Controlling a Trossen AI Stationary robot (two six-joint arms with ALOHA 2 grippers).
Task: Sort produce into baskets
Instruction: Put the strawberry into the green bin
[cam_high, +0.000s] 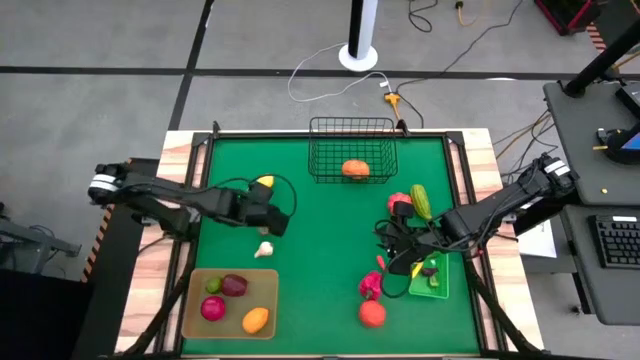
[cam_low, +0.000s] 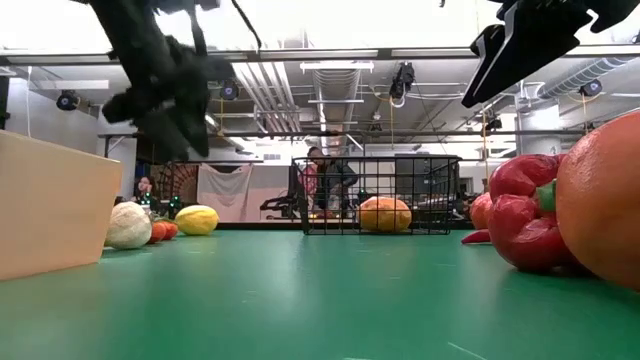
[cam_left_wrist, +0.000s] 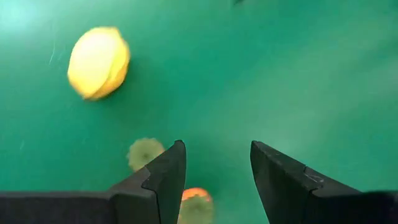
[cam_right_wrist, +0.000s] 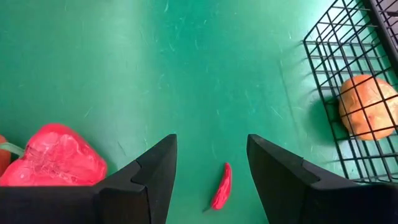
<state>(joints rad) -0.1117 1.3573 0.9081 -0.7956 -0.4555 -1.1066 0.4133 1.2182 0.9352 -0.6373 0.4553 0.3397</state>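
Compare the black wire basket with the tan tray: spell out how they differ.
The black wire basket is open mesh with tall see-through walls; the tan tray is solid and shallow. The basket stands at the mat's far edge, the tray at its near left corner. The basket holds one orange piece; the tray holds four pieces. Both are rectangular and rest on the green mat.

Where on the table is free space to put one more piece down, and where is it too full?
The green mat is bare between the tan tray and the red pepper, and below the wire basket. It is crowded on the right, where the right gripper, green bin and cucumber sit close.
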